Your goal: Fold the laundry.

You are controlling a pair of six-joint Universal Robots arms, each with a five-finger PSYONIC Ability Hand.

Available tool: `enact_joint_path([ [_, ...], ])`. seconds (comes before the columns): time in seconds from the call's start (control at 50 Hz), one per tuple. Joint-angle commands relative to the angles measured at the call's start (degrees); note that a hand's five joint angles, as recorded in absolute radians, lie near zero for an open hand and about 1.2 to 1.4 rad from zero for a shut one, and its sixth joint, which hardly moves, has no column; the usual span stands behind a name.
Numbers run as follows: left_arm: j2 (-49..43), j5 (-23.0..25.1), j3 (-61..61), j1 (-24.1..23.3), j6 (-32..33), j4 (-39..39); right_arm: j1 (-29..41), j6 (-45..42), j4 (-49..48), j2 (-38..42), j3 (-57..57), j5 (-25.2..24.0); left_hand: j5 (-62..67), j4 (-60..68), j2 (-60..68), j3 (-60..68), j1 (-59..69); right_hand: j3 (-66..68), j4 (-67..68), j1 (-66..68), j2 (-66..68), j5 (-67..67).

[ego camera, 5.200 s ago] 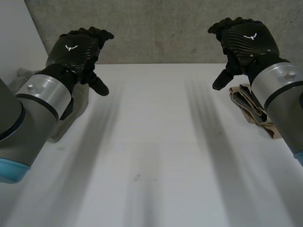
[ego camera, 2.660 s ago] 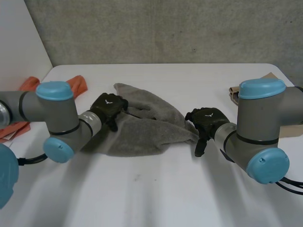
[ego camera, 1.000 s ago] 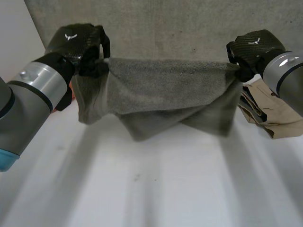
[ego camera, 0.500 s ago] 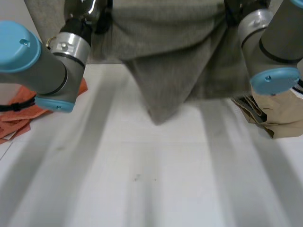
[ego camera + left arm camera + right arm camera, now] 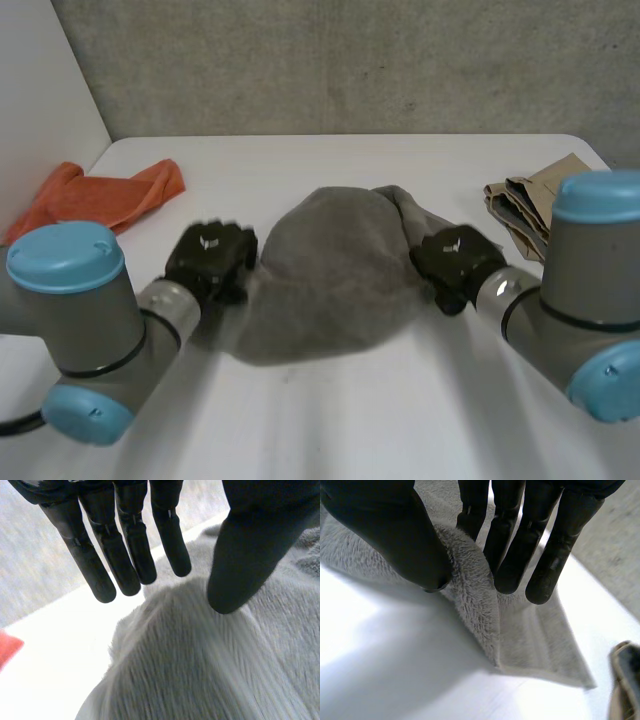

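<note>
**Grey towel heaped mid-table, one hand on each flank**

Starting at the left: an orange cloth (image 5: 110, 195) lies crumpled at the far corner of the white table (image 5: 330, 420), well away from the action. Next along is the left hand (image 5: 208, 258), right at the left edge of the grey towel (image 5: 330, 275). From its wrist camera the fingers (image 5: 125, 555) are straight and the thumb (image 5: 240, 545) stands apart from them. The pile swells up just below the tips, and I see nothing clamped there.

The towel itself sits in the middle, between the two hands, mounded and rumpled, not flat at all. It looks thick, fuzzy and completely limp. My read is that it will sag and drape wherever it isn't supported. It should be light for its bulk, with a grippy nap that won't slide out of a pinch. It will not hold a crease on its own either.

On to the right hand (image 5: 455, 258), at the towel's right edge. Its wrist view shows a rolled rim of towel squeezed between the thumb (image 5: 395, 530) and the fingers (image 5: 515, 540). That is a firm pinch, with a flat hemmed corner spreading onto the table just beyond the fingertips.

Far right, a tan bundle (image 5: 530, 200) sits already folded by the table's edge.

Where to grab? I'd say the hemmed corners, one per hand, rather than the puffy middle. A pinch in the middle would only gather more bunching.
</note>
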Motion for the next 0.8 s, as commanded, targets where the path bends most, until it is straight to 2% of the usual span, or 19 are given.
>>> enact_joint_path([
  [0.02, 4.58, -0.12, 1.32, -0.49, 0.03, -11.24, -0.48, 0.0, -2.12, 0.67, 2.73, 0.23, -11.81, -11.77, -11.76, -11.95, -10.38, 12.18, 11.87, 23.08, 12.8, 12.92],
  [0.08, 6.61, -0.04, 3.16, 0.13, -0.05, -11.42, -0.48, 0.09, -2.12, 0.59, 2.91, 0.14, -17.04, -17.01, -16.99, -17.18, -15.61, 12.18, 11.87, 23.08, 12.8, 12.92],
  [0.24, 5.74, 0.14, 11.24, 1.36, -0.23, -11.77, 0.14, 0.09, -2.64, 0.32, 4.22, -0.48, -17.39, -17.35, -17.34, -17.53, -15.95, 12.18, 11.87, 23.08, 12.8, 12.92],
  [0.38, -4.89, 0.32, 21.17, 1.36, 0.73, -14.31, 0.05, 0.09, -3.0, 0.32, 4.84, -0.56, -16.55, -16.51, -16.5, -16.69, -15.11, 12.18, 11.87, 23.08, 12.8, 12.92],
  [0.5, -12.1, 0.23, 27.85, 1.18, 6.79, -17.75, -0.3, 0.0, -3.0, 0.24, 5.54, -0.57, -15.71, -15.67, -15.65, -15.85, -14.27, 12.18, 11.87, 23.08, 12.8, 12.92],
  [0.58, -15.01, 0.23, 29.35, 0.74, 10.22, -19.24, -0.65, 0.0, -3.0, 0.24, 5.55, -0.57, -16.04, -16.0, -15.99, -16.18, -14.61, 12.18, 11.87, 23.08, 12.8, 12.92],
  [0.8, -16.07, 0.32, 28.65, -1.1, 10.93, -25.13, -0.83, -0.09, -3.08, 0.24, 5.02, -0.57, -17.22, -17.18, -17.17, -17.36, -15.79, 12.18, 11.87, 23.08, 12.8, 12.92],
])
